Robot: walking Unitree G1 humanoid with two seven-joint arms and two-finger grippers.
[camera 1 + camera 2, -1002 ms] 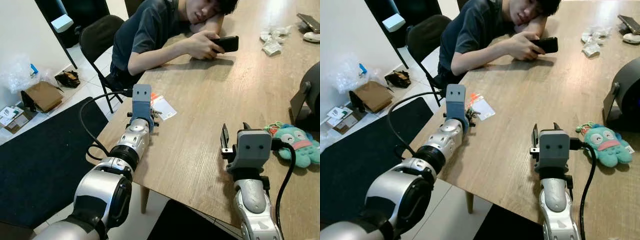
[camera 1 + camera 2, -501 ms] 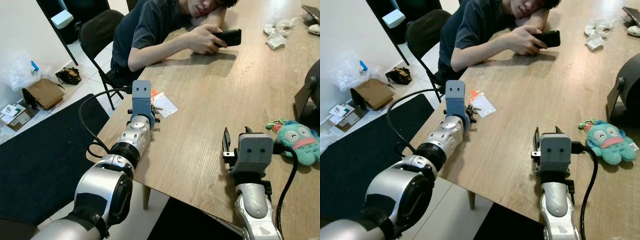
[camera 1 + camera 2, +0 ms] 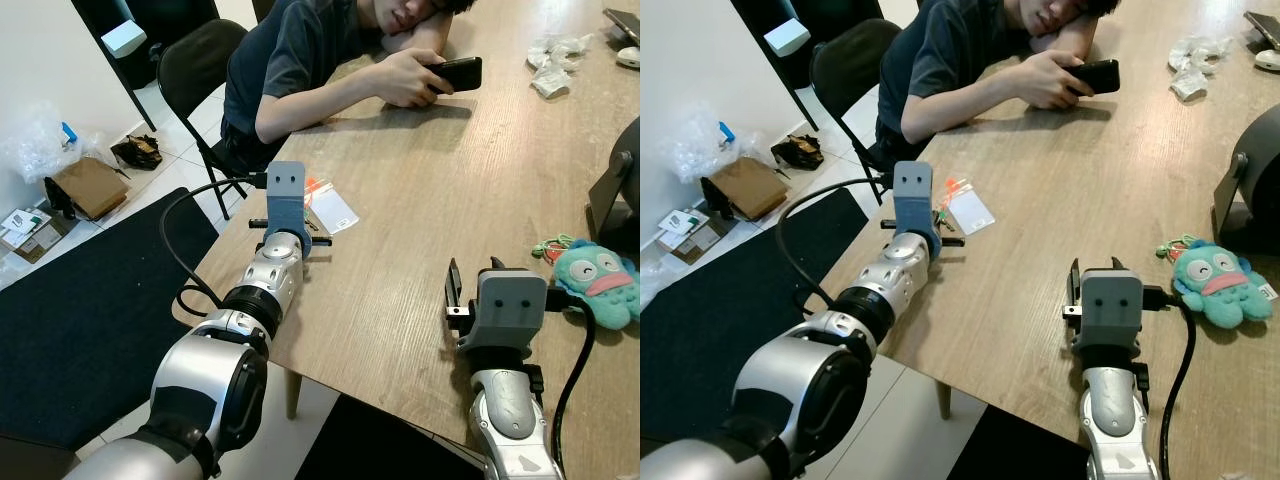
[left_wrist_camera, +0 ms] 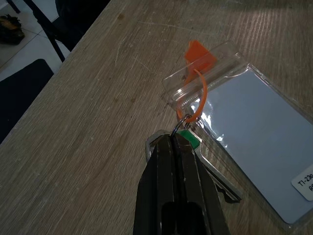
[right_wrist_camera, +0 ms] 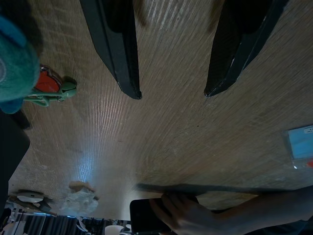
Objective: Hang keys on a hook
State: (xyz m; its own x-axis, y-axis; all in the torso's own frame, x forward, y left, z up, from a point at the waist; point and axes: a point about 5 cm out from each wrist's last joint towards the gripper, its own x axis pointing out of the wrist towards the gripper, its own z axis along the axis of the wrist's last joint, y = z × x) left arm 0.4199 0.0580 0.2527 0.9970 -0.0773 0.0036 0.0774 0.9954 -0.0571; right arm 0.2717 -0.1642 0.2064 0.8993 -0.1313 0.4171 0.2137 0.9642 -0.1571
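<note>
The left gripper (image 4: 178, 147) is pinched shut on the keys (image 4: 188, 138), which lie at the near left edge of the surface (image 3: 450, 190). The clear card pouch (image 4: 254, 161) trails away to the right. The right gripper (image 5: 171, 90) is wide open, holding nothing, well apart to the right.

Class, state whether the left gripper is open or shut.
Shut: the left gripper has its black fingers pressed together on the key ring beside the card holder.

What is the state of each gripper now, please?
Left gripper: closed on the small metal ring of the keys.
Right gripper: open, holding nothing, above the wooden table.
</note>
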